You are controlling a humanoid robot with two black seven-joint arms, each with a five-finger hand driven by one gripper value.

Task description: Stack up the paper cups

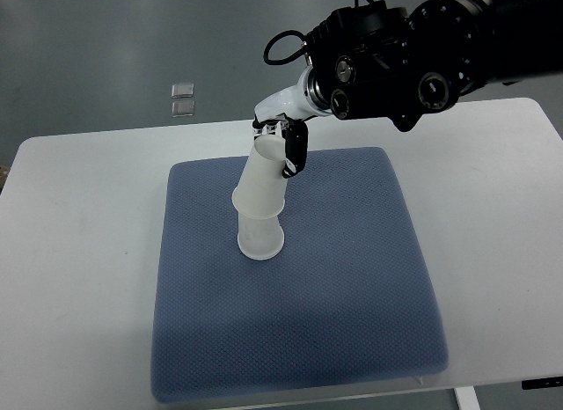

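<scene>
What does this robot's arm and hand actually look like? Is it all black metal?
Mostly black. The right arm is a bulky black housing with round silver-ringed fittings and a looping black cable. A glossy white wrist section leads to the right hand, which has slim black fingers. The left arm is not in view.

Looks to me like a lab test bench, plain white surface [79, 252], blue padded mat [343, 296] below my hand [286, 142], bare grey floor [106, 40] beyond it

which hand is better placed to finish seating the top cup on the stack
The right hand: its arm enters from the right edge and its fingers already grip the upper paper cup, tilted over the lower cup on the blue mat. No left arm shows.
</scene>
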